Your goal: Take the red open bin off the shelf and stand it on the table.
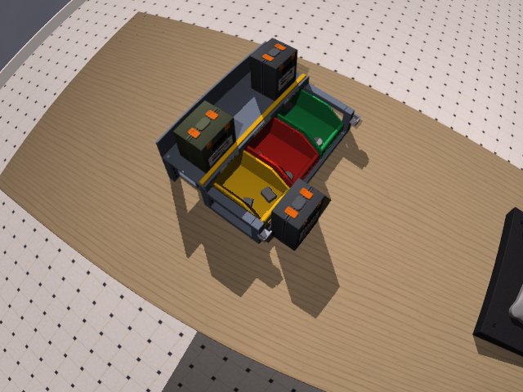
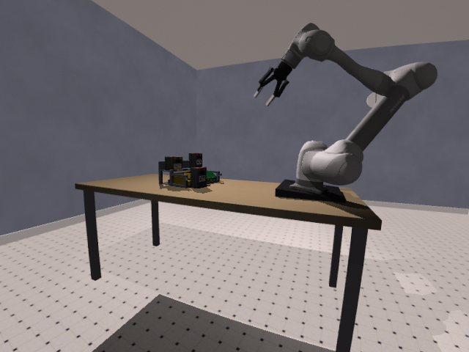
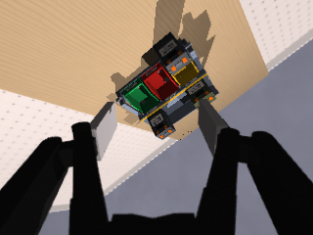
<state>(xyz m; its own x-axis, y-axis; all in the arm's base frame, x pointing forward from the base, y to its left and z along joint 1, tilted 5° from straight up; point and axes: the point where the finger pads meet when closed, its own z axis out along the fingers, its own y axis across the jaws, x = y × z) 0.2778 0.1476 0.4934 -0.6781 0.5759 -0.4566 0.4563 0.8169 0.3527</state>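
Top view: red open-fronted bin (image 1: 283, 145) (image 3: 158, 82) on the grey metal shelf (image 1: 231, 217), between the yellow bin (image 1: 243, 181) (image 3: 186, 74) and green bin (image 1: 310, 113) (image 3: 140, 97). Small grey parts lie inside; it is probably rigid plastic, light, liable to spill if tipped. The dark case (image 1: 297, 215) (image 2: 198, 177) (image 3: 167, 47) stands just beside its front.

Exterior view: gripper (image 2: 261, 100) (image 3: 156, 113) well above the bench (image 2: 242, 196), fingers spread, nothing held.

Wrist view: side walls closely neighboured; a level grip on the front or rear wall appears preferable.

Red bin (image 1: 283, 147) (image 3: 158, 82), wood-grained tan table (image 1: 392, 269) (image 2: 242, 196) (image 3: 73, 44), white floor (image 1: 71, 304) (image 2: 212, 261) (image 3: 44, 132) with dark dots.
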